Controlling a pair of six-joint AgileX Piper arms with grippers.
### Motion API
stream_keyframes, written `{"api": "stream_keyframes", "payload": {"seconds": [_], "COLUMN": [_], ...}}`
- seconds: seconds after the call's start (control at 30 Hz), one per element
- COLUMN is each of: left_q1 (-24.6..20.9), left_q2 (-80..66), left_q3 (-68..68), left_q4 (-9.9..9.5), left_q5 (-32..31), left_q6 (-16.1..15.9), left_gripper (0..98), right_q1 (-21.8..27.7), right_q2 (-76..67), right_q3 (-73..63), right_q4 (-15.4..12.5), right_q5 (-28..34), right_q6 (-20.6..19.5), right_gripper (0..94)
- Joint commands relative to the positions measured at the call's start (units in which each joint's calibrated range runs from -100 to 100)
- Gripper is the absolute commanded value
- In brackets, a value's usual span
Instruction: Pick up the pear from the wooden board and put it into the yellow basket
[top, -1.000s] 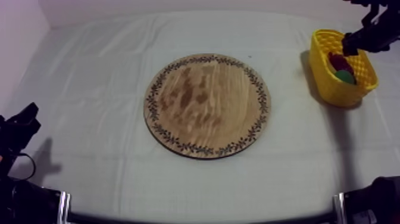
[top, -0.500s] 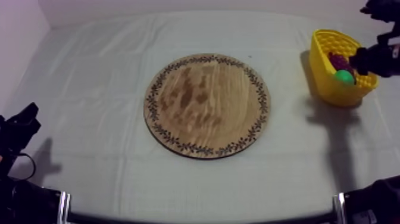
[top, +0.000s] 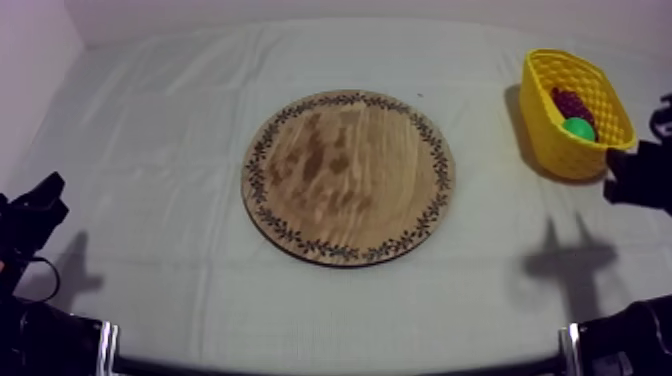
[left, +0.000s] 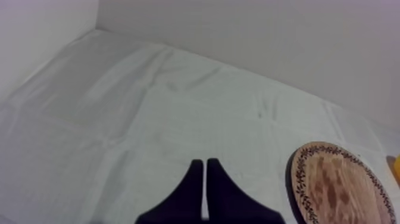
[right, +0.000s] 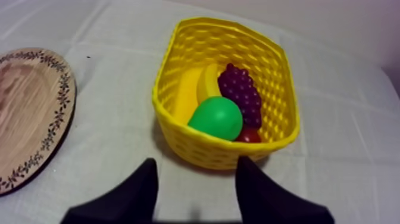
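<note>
The green pear (right: 216, 118) lies inside the yellow basket (right: 196, 143), on top of a banana (right: 191, 89), with a bunch of grapes (right: 241, 92) and a small red fruit (right: 250, 136) beside it. My right gripper (right: 196, 186) is open and empty, just in front of the basket's near wall. From above, the basket (top: 545, 125) stands at the far right with the pear (top: 578, 127) in it. The right gripper (top: 632, 176) hangs in front of it. The wooden board (top: 348, 177) in the middle is bare. My left gripper (left: 205, 182) is shut on nothing, low at the left (top: 35, 208).
The board's patterned rim (right: 56, 113) lies a short way left of the basket, with a strip of cloth between them. A wall runs along the table's far edge (left: 250, 42). Past the left gripper, the board (left: 342, 184) lies to the right.
My right gripper has drawn back from over the basket toward the table's front right, now showing the pear inside the basket. The left arm has not moved.
</note>
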Motion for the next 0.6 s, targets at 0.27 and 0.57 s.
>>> {"api": "stream_keyframes", "payload": {"seconds": [0.27, 0.57], "left_q1": [0.00, 0.00], "left_q2": [0.00, 0.00], "left_q3": [0.00, 0.00], "left_q4": [0.02, 0.05], "left_q5": [-0.01, -0.01], "left_q6": [0.01, 0.05], "left_gripper": [0.1, 0.1], "right_q1": [-1.99, -2.33], "right_q2": [-23.13, -24.72], "right_q3": [8.80, 10.95], "right_q4": [-4.98, -10.52], "right_q5": [7.30, 8.06], "right_q6": [2.79, 5.46], "right_gripper": [11.1, 1.1]}}
